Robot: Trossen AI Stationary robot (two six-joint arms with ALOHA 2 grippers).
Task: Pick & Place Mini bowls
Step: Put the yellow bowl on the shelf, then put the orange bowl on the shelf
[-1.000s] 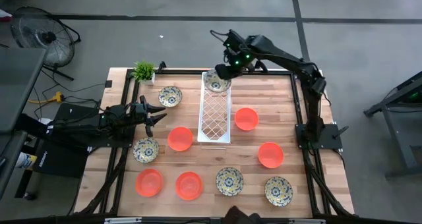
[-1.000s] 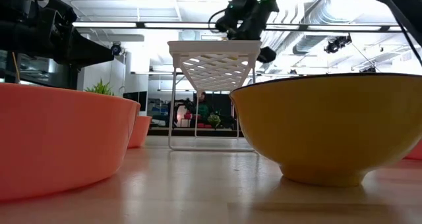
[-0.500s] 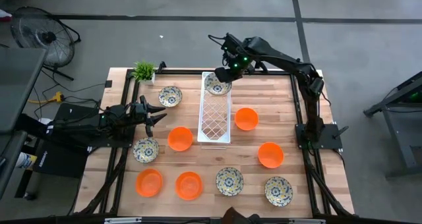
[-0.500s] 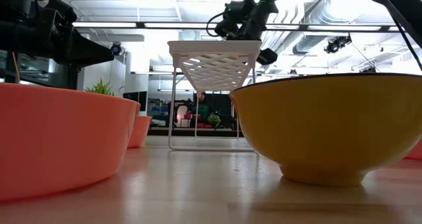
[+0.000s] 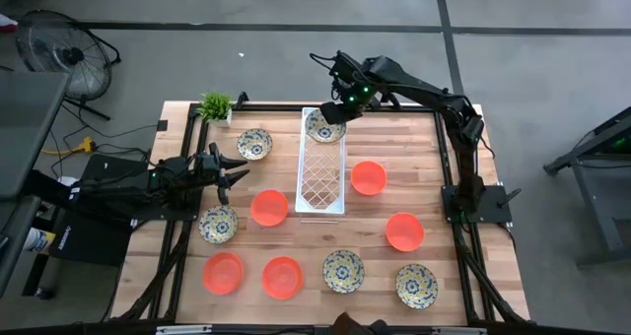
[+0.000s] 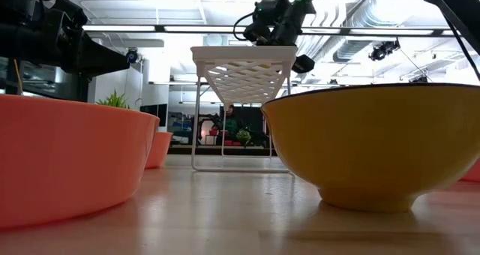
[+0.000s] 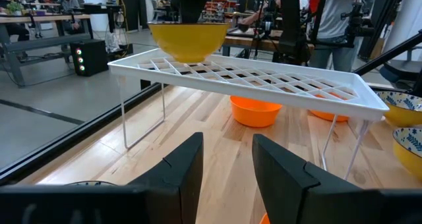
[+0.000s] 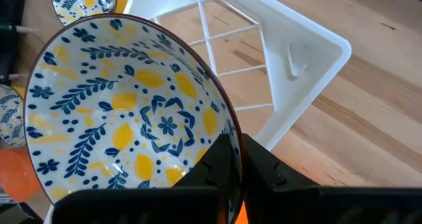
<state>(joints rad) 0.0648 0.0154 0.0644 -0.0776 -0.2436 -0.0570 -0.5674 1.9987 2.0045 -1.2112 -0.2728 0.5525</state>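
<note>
**Right gripper holds a patterned bowl on the rack's far end**

The right gripper (image 5: pixel 332 109) reaches over the far end of the white rack (image 5: pixel 321 177), its fingers (image 8: pixel 224 159) pinched on the rim of a floral bowl (image 5: pixel 323 126). In the left wrist view that bowl (image 7: pixel 188 41) rests on the rack's lattice top (its outside is yellow, its inside cream with blue and yellow flowers). In the low view the gripper (image 6: pixel 271 31) sits just above the rack (image 6: pixel 243 67).

The left gripper (image 5: pixel 233 172) waits at the table's left side, fingers (image 7: pixel 184 168) apart and holding nothing, pointing toward the rack.

The other bowls lie on the wooden table (image 5: pixel 434 177):
- Floral: one (image 5: pixel 254 143) left of the rack near the plant (image 5: pixel 215 106), one (image 5: pixel 218 224) just in front of the left gripper, two (image 5: pixel 343 270) (image 5: pixel 416 285) along the near edge.
- Orange: one (image 5: pixel 268 207) just left of the rack, one (image 5: pixel 368 176) just right of it, one (image 5: pixel 404 232) farther right, and two (image 5: pixel 223 273) (image 5: pixel 283 277) side by side at the near left.
</note>
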